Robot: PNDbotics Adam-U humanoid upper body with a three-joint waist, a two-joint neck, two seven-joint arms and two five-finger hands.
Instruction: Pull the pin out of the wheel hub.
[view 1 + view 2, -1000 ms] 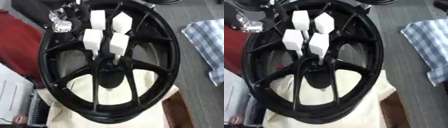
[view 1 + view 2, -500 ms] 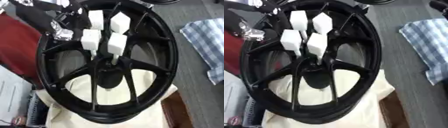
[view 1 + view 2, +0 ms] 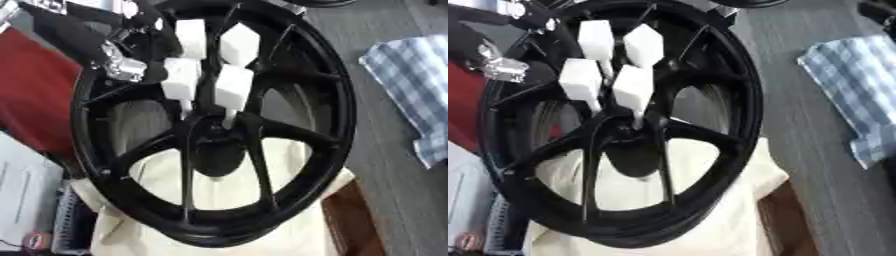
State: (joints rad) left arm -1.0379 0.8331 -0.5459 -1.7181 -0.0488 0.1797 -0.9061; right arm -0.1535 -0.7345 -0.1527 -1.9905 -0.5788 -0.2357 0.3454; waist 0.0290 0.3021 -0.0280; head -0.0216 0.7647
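Cream cloth [image 3: 289, 165] beneath black wheel hub [image 3: 214, 145], left hand [image 3: 118, 55] half-hidden

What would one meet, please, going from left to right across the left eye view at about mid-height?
Red surface → robot's left hand at the rim → black wheel with four white-capped pins at its hub → grey floor → blue checked cloth.

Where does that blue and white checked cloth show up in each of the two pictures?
Left eye view: checked cloth at the right edge, on the grey floor, right of the black wheel.
Right eye view: same cloth at the right edge, slightly nearer the middle.
Shared landmark: the four white blocks on the wheel's hub.
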